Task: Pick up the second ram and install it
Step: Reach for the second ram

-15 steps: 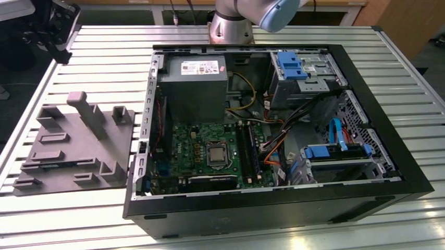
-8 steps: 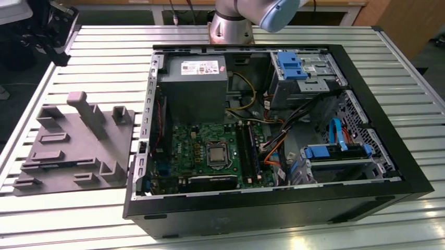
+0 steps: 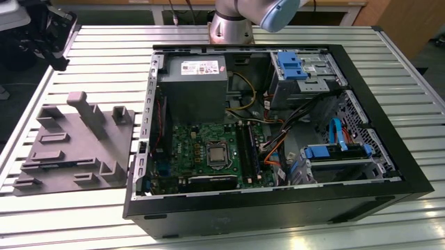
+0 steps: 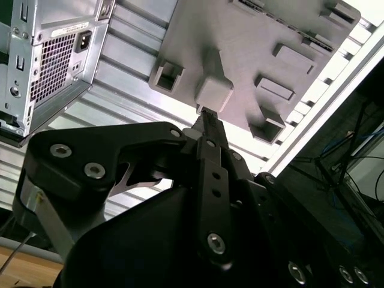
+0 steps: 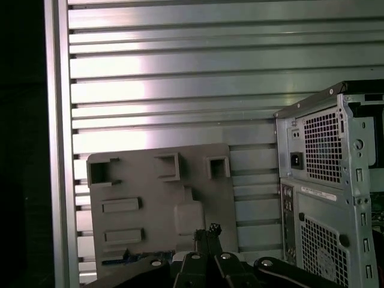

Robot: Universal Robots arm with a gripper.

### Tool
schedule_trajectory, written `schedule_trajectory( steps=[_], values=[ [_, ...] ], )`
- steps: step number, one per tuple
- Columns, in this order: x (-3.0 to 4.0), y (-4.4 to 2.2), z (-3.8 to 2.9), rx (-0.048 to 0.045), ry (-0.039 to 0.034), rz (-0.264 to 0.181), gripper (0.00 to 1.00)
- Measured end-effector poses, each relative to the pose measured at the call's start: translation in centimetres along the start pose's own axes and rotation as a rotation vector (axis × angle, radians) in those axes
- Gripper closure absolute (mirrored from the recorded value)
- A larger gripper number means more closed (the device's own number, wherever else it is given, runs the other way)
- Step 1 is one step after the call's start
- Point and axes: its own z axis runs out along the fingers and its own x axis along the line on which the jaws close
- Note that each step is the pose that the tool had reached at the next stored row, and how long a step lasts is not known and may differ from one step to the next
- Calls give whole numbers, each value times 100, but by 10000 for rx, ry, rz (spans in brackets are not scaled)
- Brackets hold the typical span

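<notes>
Second ram [image 5: 133,258] is, as far as I can tell, the thin dark blue-green strip in the first wrist view. It lies in a long slot in the grey holder [image 5: 156,204], and its long axis runs the same way as the slats of the surface [image 5: 180,78]. One end is hidden behind the jaws' black body. I cannot tell if it lies flat or stands on its edge.

In both wrist views the jaws look pressed together, and I see nothing between them. They hang above the holder's tall block [image 4: 214,90] and are apart from it.

In the exterior view the holder [image 3: 76,146] sits on the slatted metal surface [image 3: 104,52], just beside the open computer case [image 3: 278,208]. Inside the case I see the green motherboard [image 3: 201,140] and the grey power-supply box [image 3: 195,83]. The arm [image 3: 236,15] stands behind the case. Further back there is wooden furniture [image 3: 403,21].
</notes>
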Motion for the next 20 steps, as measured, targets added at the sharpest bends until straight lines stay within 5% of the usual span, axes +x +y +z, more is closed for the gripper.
schedule_trajectory(
  steps=[20],
  values=[
    [9, -164, 58, 0, 0, 0, 89]
  ],
)
